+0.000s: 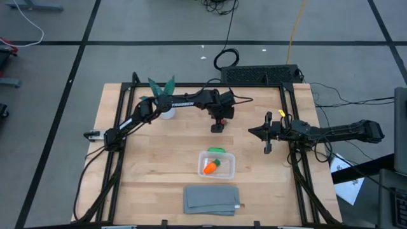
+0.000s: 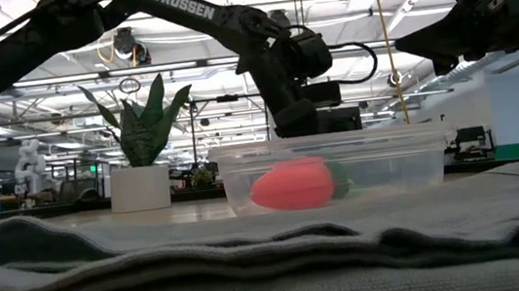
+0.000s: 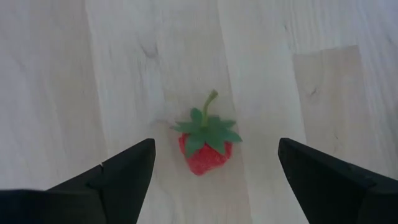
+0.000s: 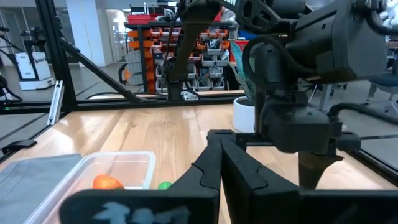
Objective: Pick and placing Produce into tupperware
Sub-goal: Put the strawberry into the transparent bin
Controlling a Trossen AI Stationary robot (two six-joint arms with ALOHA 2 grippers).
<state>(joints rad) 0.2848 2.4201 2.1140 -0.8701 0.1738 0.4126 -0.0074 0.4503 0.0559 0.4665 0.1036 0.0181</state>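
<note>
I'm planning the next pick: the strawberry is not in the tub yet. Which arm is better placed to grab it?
Left. The left gripper hangs open directly over the strawberry, one finger on each side. The right gripper waits off to the right of the table, away from the berry and the tupperware.

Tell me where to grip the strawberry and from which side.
Grip the strawberry across its red body, below the green leaves, coming straight down. It lies alone on bare wood, and the open left gripper already straddles it; the thin stem offers little hold.
</note>
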